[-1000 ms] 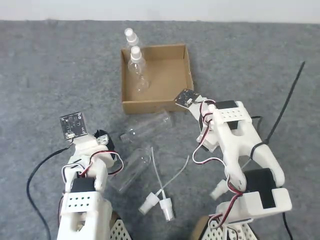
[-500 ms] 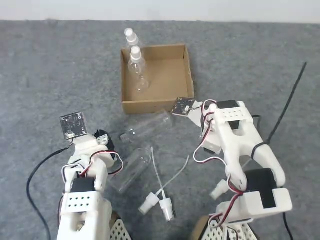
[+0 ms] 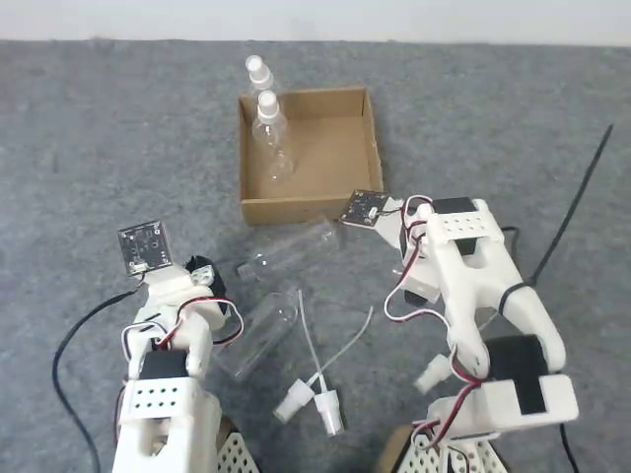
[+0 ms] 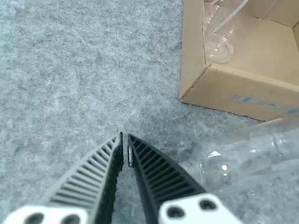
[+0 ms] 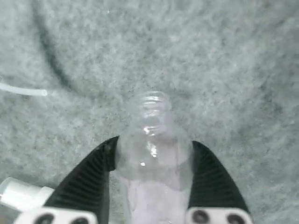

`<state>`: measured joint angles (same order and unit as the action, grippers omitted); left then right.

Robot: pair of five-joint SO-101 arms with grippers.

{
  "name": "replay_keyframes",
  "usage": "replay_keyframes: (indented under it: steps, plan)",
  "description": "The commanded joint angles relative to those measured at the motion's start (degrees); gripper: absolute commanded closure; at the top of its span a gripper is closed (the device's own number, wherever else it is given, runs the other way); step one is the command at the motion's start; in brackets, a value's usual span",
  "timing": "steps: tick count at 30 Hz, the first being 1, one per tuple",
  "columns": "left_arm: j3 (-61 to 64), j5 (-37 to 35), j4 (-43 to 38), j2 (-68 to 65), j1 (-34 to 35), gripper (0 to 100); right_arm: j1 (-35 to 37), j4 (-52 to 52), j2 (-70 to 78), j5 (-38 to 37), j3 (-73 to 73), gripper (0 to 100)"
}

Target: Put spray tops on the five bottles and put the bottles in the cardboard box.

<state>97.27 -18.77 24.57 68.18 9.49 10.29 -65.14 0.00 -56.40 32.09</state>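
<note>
Upper centre of high view: cardboard box (image 3: 296,209) contains two capped bottles (image 3: 271,133). Right pincer (image 5: 154,142) clamps an uncapped bottle (image 5: 153,116); left pincer (image 4: 125,136) together, empty. Most capping remains, I judge.

Clear glossy plastic bottle (image 5: 152,140), matt brown cardboard box (image 3: 286,210), rough grey cloth table cover (image 3: 99,128)

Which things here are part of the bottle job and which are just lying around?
Job: brown cardboard box; two clear plastic bottles with spray tops, in the box; two topless clear bottles lying down; topless bottle in right gripper; loose white spray tops.
Lying about: thin black cable; grey felt table cover.
</note>
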Motion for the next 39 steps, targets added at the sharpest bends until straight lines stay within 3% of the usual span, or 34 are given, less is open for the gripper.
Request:
replay_keyframes:
  steps: [1,4,12,17,24,32,39]
  plan:
    - [-1.1,0.5,-0.3,0.9,-0.4,99,-0.5,-5.8,-6.5,-0.5,-5.3,96.1]
    - [-1.1,0.5,-0.3,0.9,-0.4,99,-0.3,-12.3,-9.6,1.1,-9.1,96.4]
    - [-1.1,0.5,-0.3,0.9,-0.4,99,-0.3,-18.2,-17.1,22.4,-12.8,96.5]
    - [-1.1,0.5,-0.3,0.9,-0.4,99,-0.1,-18.2,-24.5,30.4,-12.7,96.5]
    - [-1.1,0.5,-0.3,0.9,-0.4,99,7.4,-17.7,-36.3,41.5,-12.6,96.5]
    - [-1.1,0.5,-0.3,0.9,-0.4,99,10.5,-12.8,-38.8,54.1,-12.6,96.5]
    - [-1.1,0.4,-0.3,0.9,-0.9,99,10.5,-5.8,-39.4,57.3,-7.4,96.5]
